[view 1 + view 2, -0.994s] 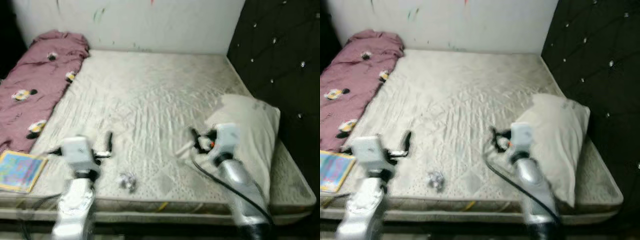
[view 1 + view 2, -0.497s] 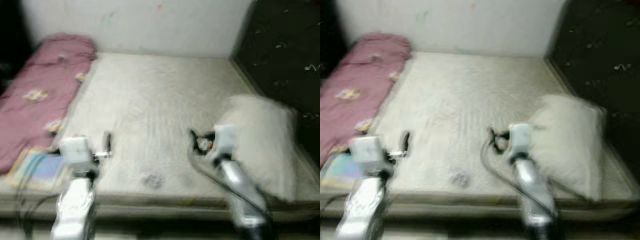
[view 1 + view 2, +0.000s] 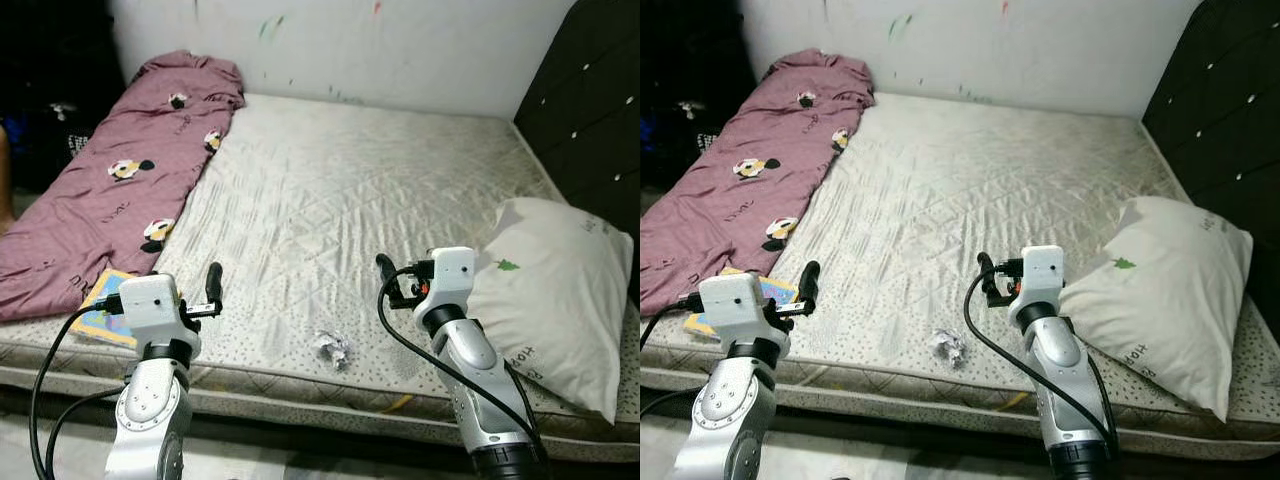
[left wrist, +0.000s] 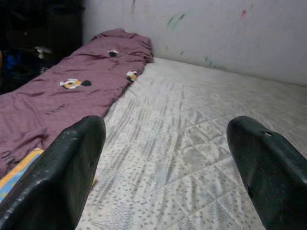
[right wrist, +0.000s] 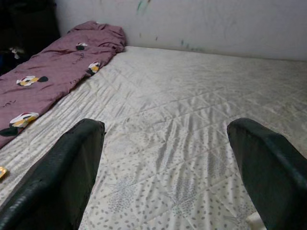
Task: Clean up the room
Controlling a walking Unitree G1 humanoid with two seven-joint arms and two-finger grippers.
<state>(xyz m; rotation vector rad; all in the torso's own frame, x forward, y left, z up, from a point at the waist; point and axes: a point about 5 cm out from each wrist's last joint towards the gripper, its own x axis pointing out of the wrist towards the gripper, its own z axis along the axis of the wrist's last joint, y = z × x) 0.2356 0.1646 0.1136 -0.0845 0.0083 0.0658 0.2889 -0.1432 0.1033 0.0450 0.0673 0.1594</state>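
You are at the approach step of the tidy-up: nothing is picked up yet, and both claws hang over the near edge of the bed (image 3: 380, 190) with their fingers wide apart and empty. The nearest piece of litter is the paper wad (image 3: 332, 349), lying on the mattress between the two claws, below and to the left of the right claw (image 3: 386, 275) and well right of the left claw (image 3: 212, 285), close to the bed's front edge. Your next move likely calls for dropping the right claw down and inward until its fingers straddle the wad, then closing. The book (image 3: 103, 303) lies just left of the left claw, at the blanket's (image 3: 110, 190) edge. The pillow (image 3: 560, 290) sits just right of the right claw.
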